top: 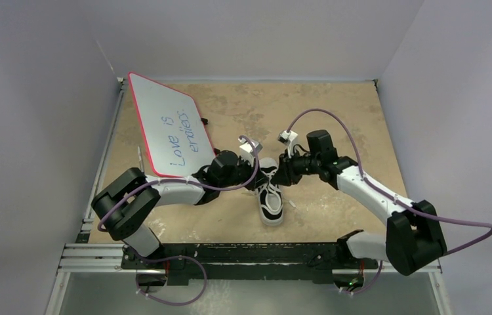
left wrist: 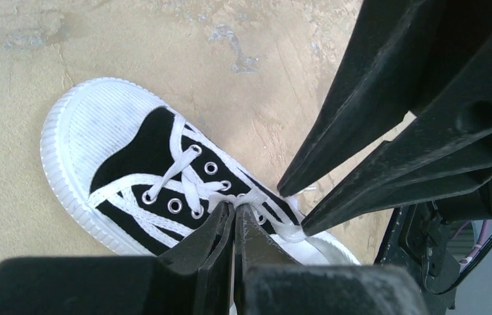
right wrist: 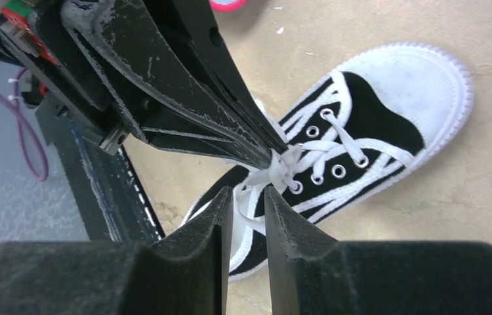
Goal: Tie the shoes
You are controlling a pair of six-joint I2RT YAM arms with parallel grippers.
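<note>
The black and white sneaker (top: 271, 202) lay in the middle of the table (top: 342, 118), with its toe away from the arms. The left gripper (left wrist: 233, 209) had its jaws pressed together, pinching the white laces (left wrist: 178, 167) on top of it. The right gripper (right wrist: 246, 193) was right beside it. Its jaws were a little apart, with a lace between them.

Even diffuse light, soft shadows, left pincer (left wrist: 233, 209) blurred (close foreground)

The shoe (top: 271, 197) sits in the middle of the desk (top: 335, 118), toe toward the far edge. The board (top: 168, 125) is behind it, on the left.
</note>
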